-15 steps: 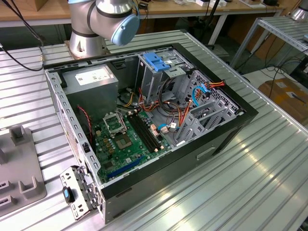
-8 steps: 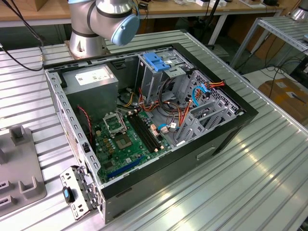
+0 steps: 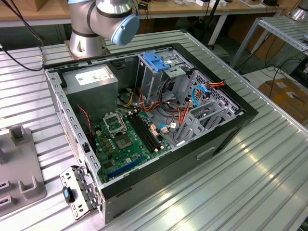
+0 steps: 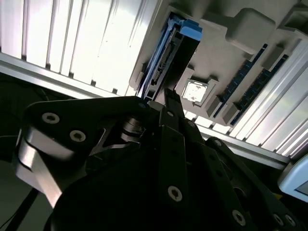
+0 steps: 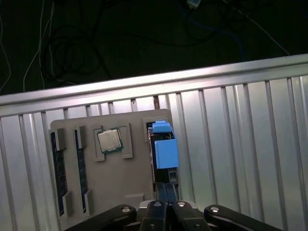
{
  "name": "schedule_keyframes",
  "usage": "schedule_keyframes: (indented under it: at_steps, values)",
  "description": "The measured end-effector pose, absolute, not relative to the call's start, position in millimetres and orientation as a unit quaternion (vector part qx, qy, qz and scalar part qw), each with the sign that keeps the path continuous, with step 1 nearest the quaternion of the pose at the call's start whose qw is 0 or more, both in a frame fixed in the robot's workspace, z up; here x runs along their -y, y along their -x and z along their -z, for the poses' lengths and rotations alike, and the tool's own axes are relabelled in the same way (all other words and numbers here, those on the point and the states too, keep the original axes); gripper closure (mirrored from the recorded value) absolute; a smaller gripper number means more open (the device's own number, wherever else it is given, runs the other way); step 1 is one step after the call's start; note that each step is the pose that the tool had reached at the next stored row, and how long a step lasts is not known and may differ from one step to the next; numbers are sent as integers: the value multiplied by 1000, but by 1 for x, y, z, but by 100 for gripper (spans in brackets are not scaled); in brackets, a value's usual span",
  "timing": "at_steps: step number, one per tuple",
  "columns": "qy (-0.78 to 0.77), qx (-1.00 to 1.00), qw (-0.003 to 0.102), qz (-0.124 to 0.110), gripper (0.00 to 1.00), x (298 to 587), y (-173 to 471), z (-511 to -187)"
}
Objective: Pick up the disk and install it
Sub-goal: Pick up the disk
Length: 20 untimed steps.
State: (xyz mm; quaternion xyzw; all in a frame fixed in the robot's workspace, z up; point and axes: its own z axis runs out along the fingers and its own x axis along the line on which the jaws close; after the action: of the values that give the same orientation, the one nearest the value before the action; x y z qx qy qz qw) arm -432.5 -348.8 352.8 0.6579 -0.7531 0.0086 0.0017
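Observation:
The disk [image 5: 163,149] stands on its edge in a slot of a grey holder tray [image 5: 130,178], its blue rail frame facing up. The second wrist view shows the disk [image 4: 166,53] as a thin metal slab with a blue end. My gripper [image 5: 166,190] hangs over the disk's near end with its two fingers drawn close together, and I see nothing between them. In the second wrist view the gripper [image 4: 166,96] has one dark finger reaching to that same end of the disk. Whether it touches the disk I cannot tell.
The tray also holds a processor chip [image 5: 109,140] and memory sticks [image 5: 58,168]. In the exterior view an open computer case [image 3: 211,144] lies on the ribbed metal table, with a blue bracket [image 3: 156,61] on its drive cage and a grey power supply [image 3: 91,79]. The tray [image 3: 24,187] is at that view's left.

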Motion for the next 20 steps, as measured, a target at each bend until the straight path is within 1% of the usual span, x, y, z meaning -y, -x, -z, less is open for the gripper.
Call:
schedule_keyframes:
  at_steps: [4,8,20]
  values:
    - [-658,753,2,-8,89,349,433,-353]
    - [-658,753,-2,-4,89,349,433,-351]
    - [-658,753,-3,-3,89,349,433,-351]
